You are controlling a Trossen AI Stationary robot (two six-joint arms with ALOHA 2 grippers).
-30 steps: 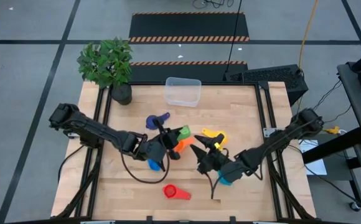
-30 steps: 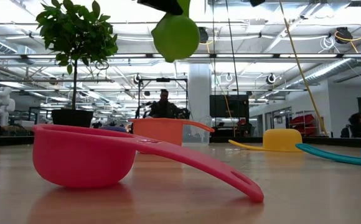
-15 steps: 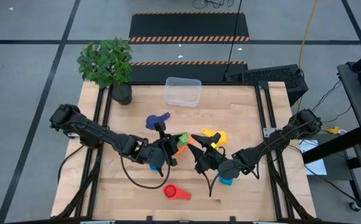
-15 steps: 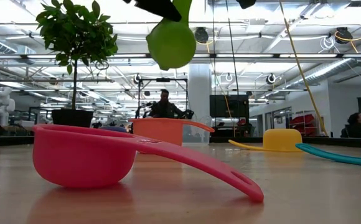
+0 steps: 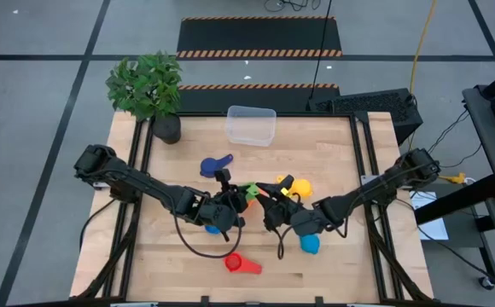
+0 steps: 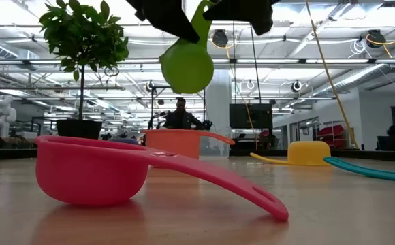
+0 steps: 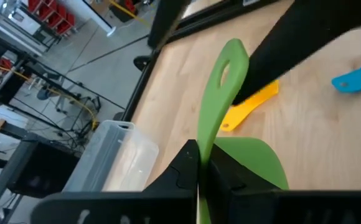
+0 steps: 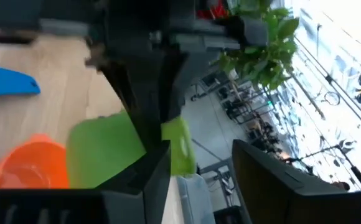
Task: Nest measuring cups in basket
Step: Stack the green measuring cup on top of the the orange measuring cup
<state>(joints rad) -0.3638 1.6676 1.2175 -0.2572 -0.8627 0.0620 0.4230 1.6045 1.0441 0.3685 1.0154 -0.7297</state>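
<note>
A green measuring cup hangs above the table's middle, over an orange cup, with my left gripper shut on it. My right gripper stands open at the green handle's free end, one finger on either side. The handle lies close to one finger; whether they touch I cannot tell. On the table lie a red cup, a yellow cup, a dark blue cup and two light blue cups. The clear basket stands at the far edge. My left gripper pinches the green cup's flat handle close to the bowl between its two fingers. The fingers come from the table's left, slanting a little down, and lie across the handle. The cup is lifted clear, its bowl hanging lowest and its handle rising from it.
A potted plant stands at the table's far left corner, beside the basket. Cables loop on the wood below both arms. Bare wood lies between the basket and the cups. A person shows in the room beyond the table.
My right gripper has gone toward the table's left, up to the free end of the green cup's handle. My left gripper has sunk a little with the green cup, which still hangs clear of the table.
</note>
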